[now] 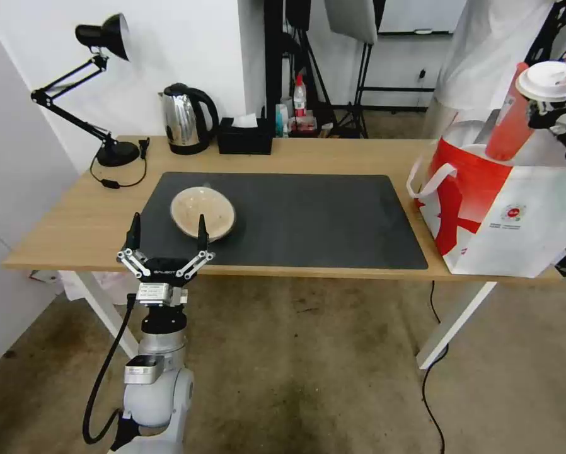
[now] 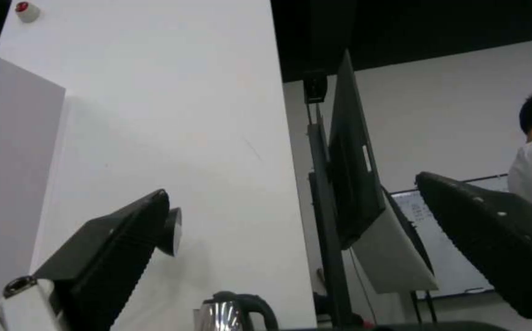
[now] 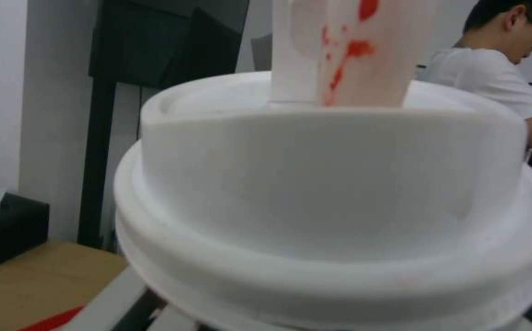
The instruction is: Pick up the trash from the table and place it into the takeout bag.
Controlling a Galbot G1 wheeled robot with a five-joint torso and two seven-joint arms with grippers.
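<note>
Desk [image 1: 333, 161]: right end effector [image 1: 557, 113] pinches cup [image 1: 510, 126] above bag [image 1: 516, 208]; wrist view shows lid [image 3: 333, 193]. Left end effector [image 1: 167, 243] spread beside bowl [image 1: 203, 212].

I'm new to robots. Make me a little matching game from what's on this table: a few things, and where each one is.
Things:
1. beige bowl
2. red drink cup
3. steel kettle
4. takeout bag

Places:
A. far table edge, by the black tissue box
B. on the dark grey mat
C. table's right end
D. held tilted over the bag by the right gripper

Pairs: 1-B, 2-D, 3-A, 4-C
</note>
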